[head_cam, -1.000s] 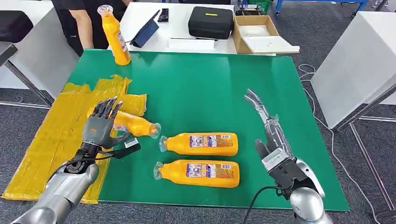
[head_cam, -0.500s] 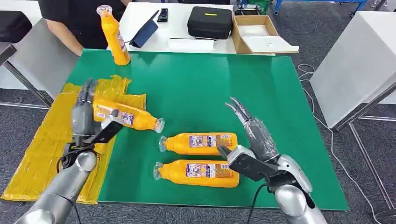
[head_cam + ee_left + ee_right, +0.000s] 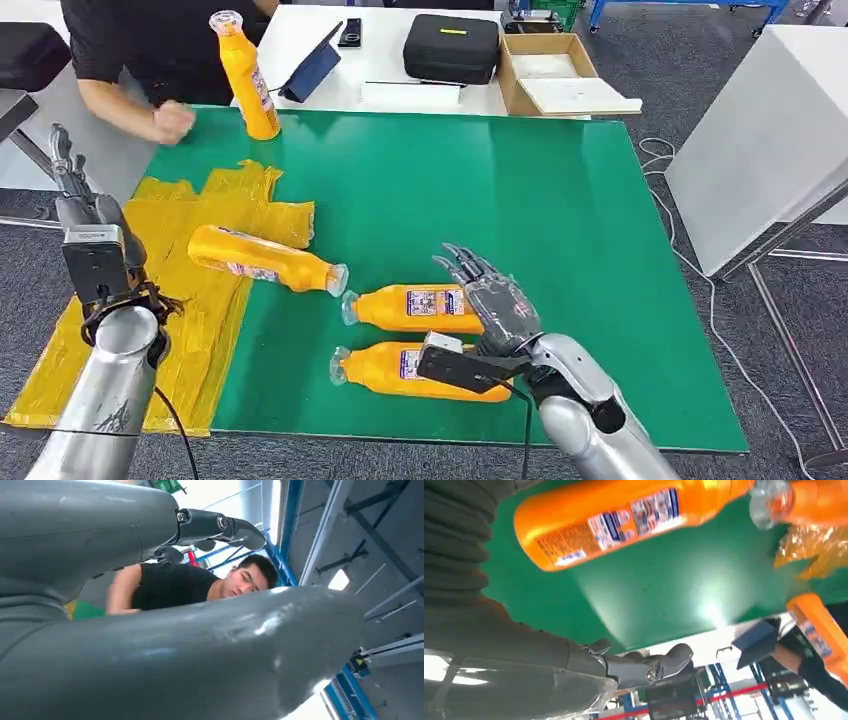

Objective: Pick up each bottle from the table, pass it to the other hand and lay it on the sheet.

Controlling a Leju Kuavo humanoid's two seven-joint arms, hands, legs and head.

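— Right hand (image 3: 495, 305) hovered low over the two lying bottles, fingers spread, nothing held. Seemed aimed at the farther bottle, partly under its palm.

— Best lowered squarely over the belly, thumb on one side, fingers on the other. Closed at mid-body, never at the neck. Kept off the nearer bottle, right beneath the wrist.

— And the left hand (image 3: 80, 205)?

— Raised beside the yellow sheet (image 3: 180, 300), fingers straight, empty. Well apart from the right hand, so needed nearer for the handover.

— Looks of the bottles?

— Orange, smooth, round-bodied, with a printed label and a clear cap pointing toward the left hand. Probably slippery and prone to roll. One more bottle (image 3: 260, 258) lay across the sheet's edge, between both hands. Another, the upright bottle (image 3: 245, 75), stood far beyond both.
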